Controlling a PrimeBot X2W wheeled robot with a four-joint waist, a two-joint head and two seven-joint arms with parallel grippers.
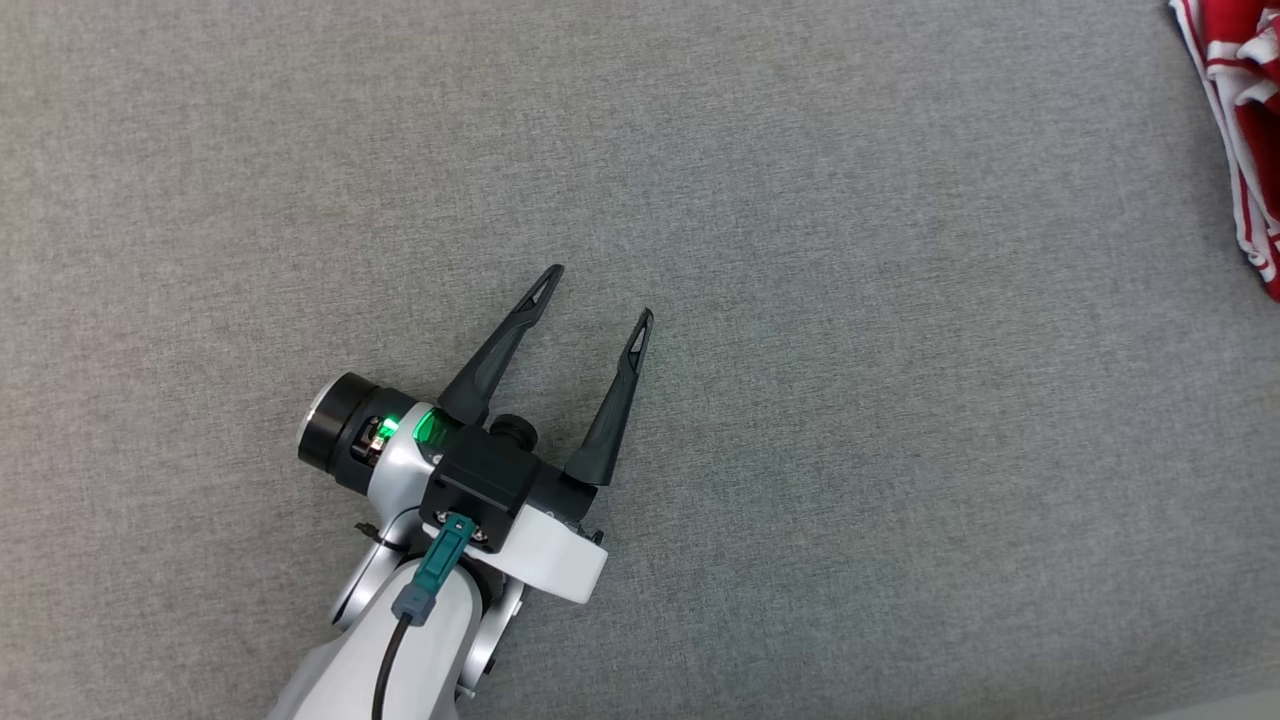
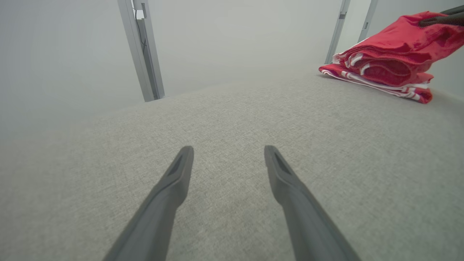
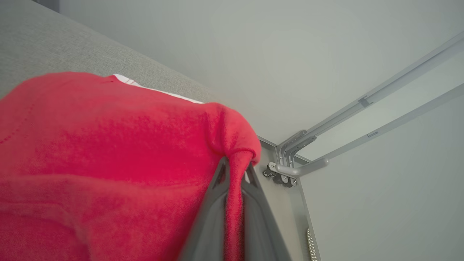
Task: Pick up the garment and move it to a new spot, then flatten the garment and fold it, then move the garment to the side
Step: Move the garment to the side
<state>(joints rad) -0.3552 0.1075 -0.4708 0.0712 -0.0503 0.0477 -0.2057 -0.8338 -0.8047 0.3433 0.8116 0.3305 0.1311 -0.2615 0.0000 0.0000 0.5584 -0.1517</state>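
Observation:
The garment (image 1: 1245, 120) is red with white stripes, bunched at the far right edge of the grey surface in the head view. From the left wrist it shows as a folded heap (image 2: 388, 65) at the upper right, with dark fingertips (image 2: 440, 20) of the other arm on its top. My right gripper (image 3: 235, 170) is shut on a pinched fold of the red garment (image 3: 108, 152), which drapes over the left of that view. My left gripper (image 1: 600, 295) hovers open over bare grey fabric, far left of the garment, nothing between its fingers (image 2: 177, 174).
The grey fabric-covered surface (image 1: 800, 300) spreads across the whole head view. Grey metal frame posts (image 2: 143, 50) stand beyond its far edge, and a metal frame corner with brackets (image 3: 286, 163) lies just past the right gripper.

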